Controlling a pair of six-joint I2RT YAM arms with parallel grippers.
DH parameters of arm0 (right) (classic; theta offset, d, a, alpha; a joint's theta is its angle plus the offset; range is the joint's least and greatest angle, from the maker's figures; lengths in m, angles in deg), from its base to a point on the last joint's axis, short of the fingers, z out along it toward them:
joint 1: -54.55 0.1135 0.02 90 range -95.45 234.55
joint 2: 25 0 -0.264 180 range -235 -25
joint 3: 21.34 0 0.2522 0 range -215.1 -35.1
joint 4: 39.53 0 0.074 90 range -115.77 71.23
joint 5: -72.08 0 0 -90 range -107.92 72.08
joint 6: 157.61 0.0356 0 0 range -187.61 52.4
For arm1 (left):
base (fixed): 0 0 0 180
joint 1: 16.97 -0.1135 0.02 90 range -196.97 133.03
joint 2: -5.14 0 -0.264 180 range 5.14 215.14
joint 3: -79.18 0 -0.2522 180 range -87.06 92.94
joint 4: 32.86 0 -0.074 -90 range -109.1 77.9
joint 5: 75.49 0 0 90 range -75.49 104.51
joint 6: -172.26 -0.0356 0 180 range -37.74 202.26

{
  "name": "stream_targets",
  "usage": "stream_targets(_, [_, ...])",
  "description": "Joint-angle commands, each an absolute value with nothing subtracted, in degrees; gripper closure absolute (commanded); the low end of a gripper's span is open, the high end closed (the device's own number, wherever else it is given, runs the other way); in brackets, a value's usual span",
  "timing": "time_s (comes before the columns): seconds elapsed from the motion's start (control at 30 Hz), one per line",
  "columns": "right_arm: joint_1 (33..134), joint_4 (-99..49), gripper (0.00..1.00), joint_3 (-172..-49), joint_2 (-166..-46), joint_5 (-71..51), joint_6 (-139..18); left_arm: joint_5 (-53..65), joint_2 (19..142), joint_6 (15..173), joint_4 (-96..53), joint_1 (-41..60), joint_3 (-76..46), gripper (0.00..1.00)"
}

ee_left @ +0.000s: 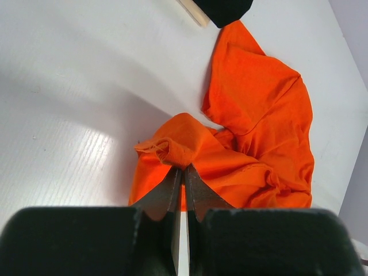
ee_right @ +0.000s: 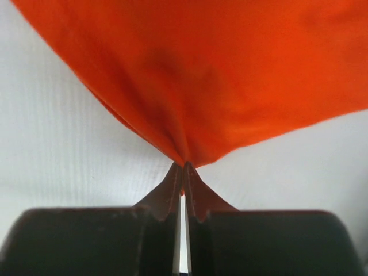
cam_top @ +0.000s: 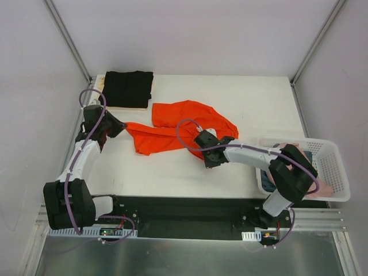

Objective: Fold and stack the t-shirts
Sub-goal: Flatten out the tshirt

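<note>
1. Left arm. We are holding the left gripper (cam_top: 119, 127) at the left side of the table (cam_top: 247, 103), raised well above its surface. In the left wrist view its fingers (ee_left: 172, 192) are pressed together, and we are pinching a bunched corner of the orange-red t-shirt (cam_top: 178, 129) between their tips. The pinched corner is forming a small rolled fold just ahead of the fingertips.

2. Right arm. We are reaching the right gripper (cam_top: 200, 144) across from the right side of the table to the near edge of the same shirt. In the right wrist view its fingers (ee_right: 198, 195) are closed tight on a gathered edge of the orange-red cloth. From the pinch the fabric is fanning out upward and to both sides.

3. Orange-red t-shirt. The shirt is lying crumpled and unfolded across the middle of the table, between the two grippers. It is running in an uneven band from the left pinch toward the far centre, then bending back toward the right pinch.

4. Black t-shirt (cam_top: 129, 87). This one is lying folded at the far left corner of the table, on top of a cream piece (cam_top: 123, 107) whose edge is showing along its near side.

5. Basket (cam_top: 333, 167). The white lattice basket is sitting at the right edge of the table, partly hidden by the right arm. Pink cloth (cam_top: 325, 187) and dark blue cloth (cam_top: 305, 155) are showing inside it.
</note>
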State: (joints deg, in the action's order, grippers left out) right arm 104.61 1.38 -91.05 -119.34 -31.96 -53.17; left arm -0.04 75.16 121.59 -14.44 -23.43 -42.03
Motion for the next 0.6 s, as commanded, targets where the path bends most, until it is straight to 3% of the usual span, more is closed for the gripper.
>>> stream_targets(0.0, [103.59, 1.12, 0.99, -89.6, -108.6, -36.72, -55.47, -0.35, 70.02, 119.62, -14.36, -23.56, -42.33, 1.0])
stream_targets(0.3, [103.5, 9.56, 0.99, -96.53, -83.74, -54.12, -59.78, 1.67, 56.67, 119.35, -10.41, -23.65, -37.06, 1.0])
stream_targets(0.57, [103.5, 9.3, 0.99, -107.25, -70.53, -58.09, -67.25, 5.18, 41.73, 121.81, -8.04, -23.56, -26.87, 1.0])
